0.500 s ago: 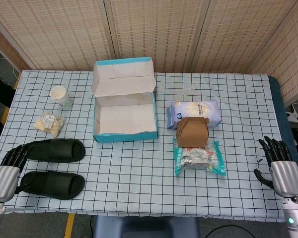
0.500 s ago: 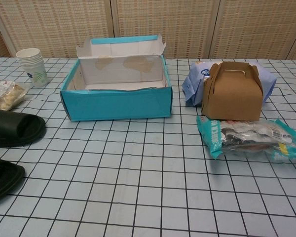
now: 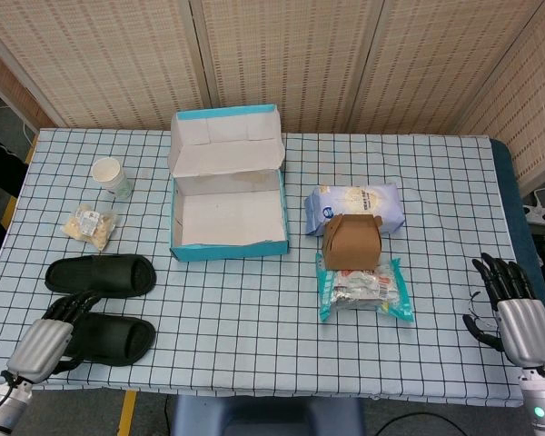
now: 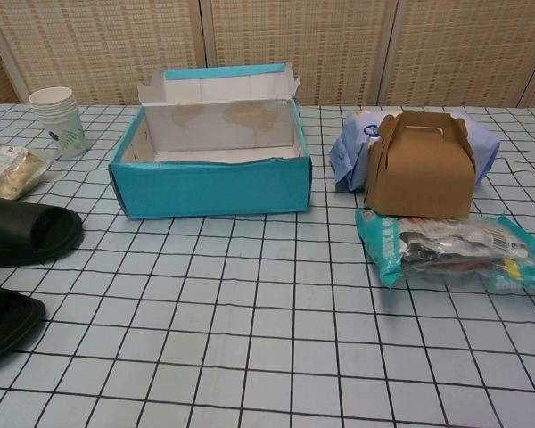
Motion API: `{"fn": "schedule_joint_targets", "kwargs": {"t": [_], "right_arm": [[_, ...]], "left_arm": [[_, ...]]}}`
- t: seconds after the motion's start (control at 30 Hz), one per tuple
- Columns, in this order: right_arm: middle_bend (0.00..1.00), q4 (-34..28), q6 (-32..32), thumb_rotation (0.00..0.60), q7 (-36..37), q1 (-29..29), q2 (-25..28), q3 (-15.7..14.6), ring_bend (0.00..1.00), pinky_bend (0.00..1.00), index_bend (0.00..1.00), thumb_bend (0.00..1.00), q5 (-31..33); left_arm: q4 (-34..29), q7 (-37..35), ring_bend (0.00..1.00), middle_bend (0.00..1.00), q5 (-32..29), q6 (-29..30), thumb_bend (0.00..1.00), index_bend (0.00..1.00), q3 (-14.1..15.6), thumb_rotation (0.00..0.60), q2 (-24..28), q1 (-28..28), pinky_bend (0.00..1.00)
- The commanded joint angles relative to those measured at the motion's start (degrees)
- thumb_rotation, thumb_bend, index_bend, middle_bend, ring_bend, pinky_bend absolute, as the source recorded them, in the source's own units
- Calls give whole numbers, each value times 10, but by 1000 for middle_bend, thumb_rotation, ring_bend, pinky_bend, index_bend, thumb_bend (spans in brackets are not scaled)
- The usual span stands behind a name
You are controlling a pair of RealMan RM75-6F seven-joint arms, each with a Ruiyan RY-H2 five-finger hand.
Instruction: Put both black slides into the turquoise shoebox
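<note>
Across the checked counter (image 3: 254,336), the biggest thing is the shoebox (image 3: 227,243), standing open at the far middle with its lid flap up against the back edge; nothing lies inside it. Both slides sit well apart from it at the near left corner, side by side and lengthwise across the counter: the far slide (image 3: 101,273) lies closer to the box, the near slide (image 3: 109,337) just beside the counter's front edge. Bare checked cloth lies between the slides and the box's front wall.

Right of the box lies a pale blue bag (image 3: 354,207), and touching its near side stands a brown carton (image 3: 351,242) with a folded handle top. Against the carton's near side lies a teal snack packet (image 3: 364,289), flat. On the left, beyond the slides, rests a small clear packet of snacks (image 3: 89,227), and further back a paper cup (image 3: 112,177) stands upright near the box's left wall.

The left hand (image 3: 50,334) reaches in from the near left corner, its dark fingers (image 3: 73,307) stretched out and close together over the heel end of the near slide, gripping nothing. The right hand (image 3: 513,309) hovers off the counter's right edge, fingers spread, holding nothing, well apart from every item.
</note>
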Motion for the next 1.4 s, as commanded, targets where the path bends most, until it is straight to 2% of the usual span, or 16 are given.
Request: {"fn": "schedule_joint_targets", "kwargs": {"t": [0.03, 0.17, 0.53, 0.7, 1.07, 1.4], "right_arm": [[0, -3, -4, 600, 6, 0, 5, -3, 0, 0, 0, 176, -4], [0, -5, -11, 600, 6, 2, 9, -5, 0, 0, 0, 177, -3], [0, -9, -18, 600, 8, 4, 12, -9, 0, 0, 0, 177, -5], [0, -10, -18, 600, 14, 4, 18, -11, 0, 0, 0, 177, -9], [0, -14, -18, 600, 19, 2, 25, -14, 0, 0, 0, 176, -11], [0, -17, -20, 600, 18, 2, 26, -14, 0, 0, 0, 176, -10]], "left_arm": [[-35, 34, 0, 0, -26, -54, 345, 0, 10, 600, 15, -27, 48], [-46, 62, 0, 0, -50, -89, 324, 0, 7, 600, 10, -44, 13], [-72, 132, 0, 0, -98, -123, 291, 0, 2, 600, 1, -64, 0], [-80, 195, 0, 0, -158, -157, 290, 0, 2, 600, -13, -82, 0], [-61, 282, 0, 0, -262, -179, 303, 0, 4, 600, -50, -112, 0], [-46, 333, 0, 0, -320, -169, 297, 0, 20, 600, -72, -125, 2]]}}
